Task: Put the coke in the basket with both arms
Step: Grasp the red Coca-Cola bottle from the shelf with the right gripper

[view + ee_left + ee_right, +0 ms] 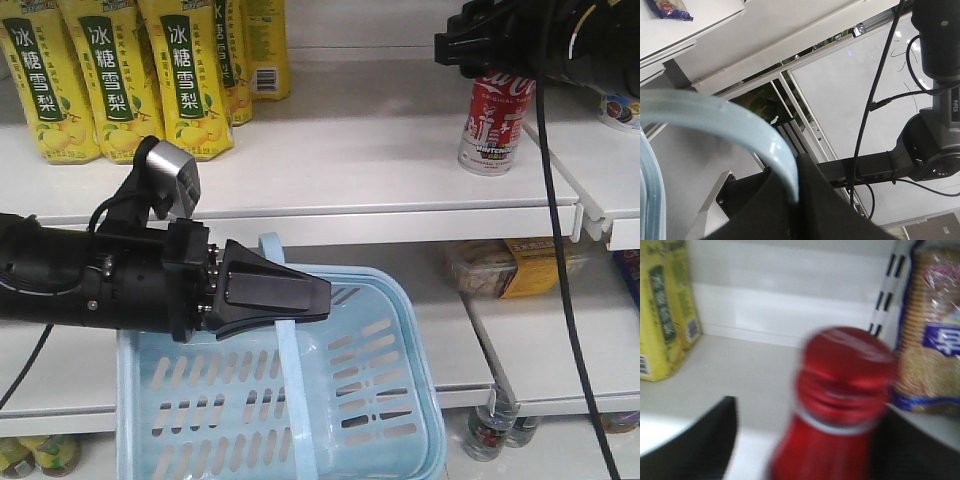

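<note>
Left fingers [270, 290] clamped on basket [425, 350] handle [293, 380]; right fingers [695, 445] apart, flanking coke [845, 390] on shelf [350, 160].

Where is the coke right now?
The coke stands on the upper shelf, front view's right side, beneath the right gripper, right of yellow cartons.

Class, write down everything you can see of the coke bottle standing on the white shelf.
The coke is a small bottle with a glossy red wrap label bearing white script, a pale lower band and a metallic red screw cap. It stands upright on the upper white shelf, apart from the yellow cartons. The right tool covers its top; in the blurred right wrist view its fingers flank the neck, a gap showing on one side, so no firm grip shows.
</note>
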Robot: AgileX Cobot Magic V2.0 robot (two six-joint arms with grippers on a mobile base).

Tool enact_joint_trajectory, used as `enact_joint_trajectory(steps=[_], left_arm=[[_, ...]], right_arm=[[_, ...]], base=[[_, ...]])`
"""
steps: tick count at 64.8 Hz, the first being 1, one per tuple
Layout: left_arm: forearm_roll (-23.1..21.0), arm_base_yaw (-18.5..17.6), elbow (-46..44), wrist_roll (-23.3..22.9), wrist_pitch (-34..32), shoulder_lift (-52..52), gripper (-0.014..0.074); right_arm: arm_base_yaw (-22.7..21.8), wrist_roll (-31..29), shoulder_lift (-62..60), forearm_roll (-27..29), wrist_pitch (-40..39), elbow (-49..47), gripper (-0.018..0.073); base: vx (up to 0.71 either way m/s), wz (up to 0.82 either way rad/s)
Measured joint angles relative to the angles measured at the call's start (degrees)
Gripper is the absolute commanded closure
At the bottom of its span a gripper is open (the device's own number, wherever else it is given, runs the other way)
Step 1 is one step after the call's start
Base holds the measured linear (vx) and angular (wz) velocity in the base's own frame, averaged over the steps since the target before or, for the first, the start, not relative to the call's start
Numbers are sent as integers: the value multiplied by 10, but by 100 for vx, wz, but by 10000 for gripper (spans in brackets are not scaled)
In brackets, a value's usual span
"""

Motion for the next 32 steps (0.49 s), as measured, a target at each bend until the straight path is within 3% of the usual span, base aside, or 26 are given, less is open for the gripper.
enact_joint_trajectory(steps=[10,32], left_arm=[[0,0,0,0,0,0,604],[0,0,0,0,0,0,604]], right_arm=[[0,0,-9,0,32,-3,576],[51,-65,-99,16,187,0,568]], base=[[0,0],[0,0]])
